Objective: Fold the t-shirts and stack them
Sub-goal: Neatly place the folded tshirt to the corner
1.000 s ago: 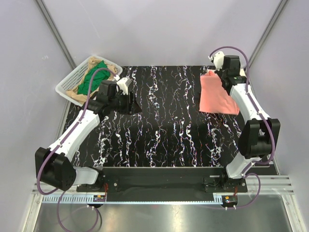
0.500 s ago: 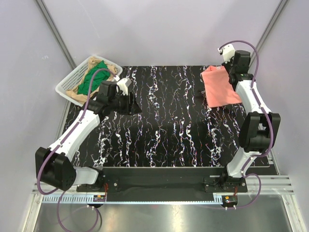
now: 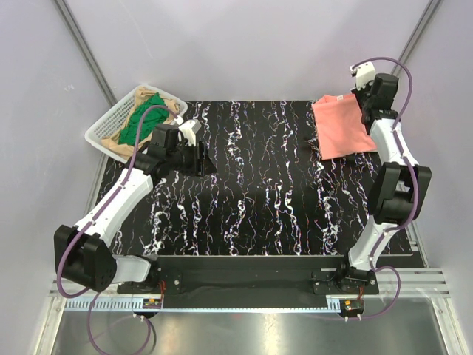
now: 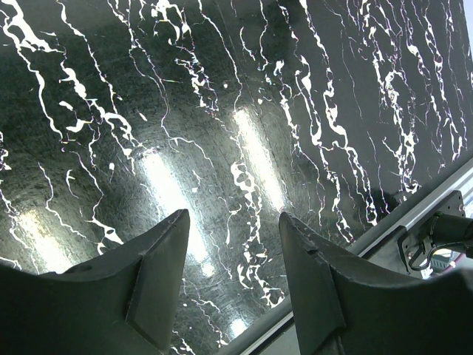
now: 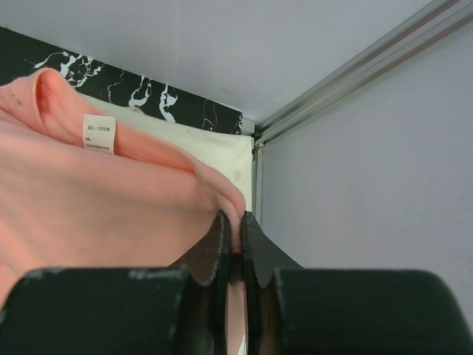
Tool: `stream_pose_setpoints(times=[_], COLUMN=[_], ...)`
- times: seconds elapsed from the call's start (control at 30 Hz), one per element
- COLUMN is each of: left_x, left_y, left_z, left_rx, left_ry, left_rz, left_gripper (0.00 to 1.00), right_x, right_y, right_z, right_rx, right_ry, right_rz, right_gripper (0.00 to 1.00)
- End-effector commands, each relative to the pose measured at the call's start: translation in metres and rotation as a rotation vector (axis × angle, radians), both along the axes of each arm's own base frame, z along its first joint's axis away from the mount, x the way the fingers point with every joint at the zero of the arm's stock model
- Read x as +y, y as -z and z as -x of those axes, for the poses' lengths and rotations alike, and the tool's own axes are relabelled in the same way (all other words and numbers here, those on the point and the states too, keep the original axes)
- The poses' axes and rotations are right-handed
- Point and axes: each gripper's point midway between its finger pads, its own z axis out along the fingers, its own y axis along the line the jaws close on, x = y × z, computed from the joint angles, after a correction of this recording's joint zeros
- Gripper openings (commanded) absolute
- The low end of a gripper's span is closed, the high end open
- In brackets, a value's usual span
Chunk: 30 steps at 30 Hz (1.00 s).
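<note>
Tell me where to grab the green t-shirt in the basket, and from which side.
Pinch the green t-shirt at its bunched middle, coming straight down from above. The basket walls close off the sides, and the shirt lies crumpled on top of the tan t-shirt. The open left claw is probably the nearer one.

White arms (image 3: 118,198), black joints (image 3: 83,255), purple cables (image 3: 133,151), dark-grey left pincer (image 4: 233,222).

Three t-shirts (image 3: 340,129) (image 3: 142,117) (image 3: 112,140), one basket (image 3: 98,130)

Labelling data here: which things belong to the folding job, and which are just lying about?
Job: pink shirt, pinched in the right end effector; green shirt; tan shirt.
Lying about: basket holding those two; table.
</note>
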Motion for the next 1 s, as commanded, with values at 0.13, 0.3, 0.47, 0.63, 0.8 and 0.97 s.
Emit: stream_pose_setpoints(times=[0.13, 0.3, 0.47, 0.63, 0.8, 0.97], left_x=[0.000, 0.001, 0.001, 0.002, 0.001, 0.001], left_y=[-0.008, -0.004, -0.002, 0.000, -0.001, -0.004], left_z=[-0.007, -0.008, -0.008, -0.009, -0.009, -0.007], left_rx=[-0.052, -0.044, -0.036, -0.031, -0.030, -0.039], left_ry=[0.004, 0.000, 0.001, -0.003, 0.002, 0.002], left_rz=[0.003, -0.008, -0.011, -0.015, -0.009, -0.006], left_gripper=[0.57, 0.57, 0.57, 0.57, 0.57, 0.57], right_x=[-0.024, -0.045, -0.055, -0.060, -0.055, -0.041], right_y=[-0.020, 0.002, 0.014, 0.017, 0.008, -0.037], right_z=[-0.048, -0.065, -0.072, -0.081, -0.071, -0.047], right_rx=[-0.174, -0.206, -0.212, -0.229, -0.241, -0.347], right_ry=[-0.002, 0.039, 0.059, 0.063, 0.069, 0.021], right_rz=[-0.064, -0.098, -0.103, -0.110, -0.156, -0.158], right_gripper=[0.00, 0.00, 0.00, 0.00, 0.00, 0.00])
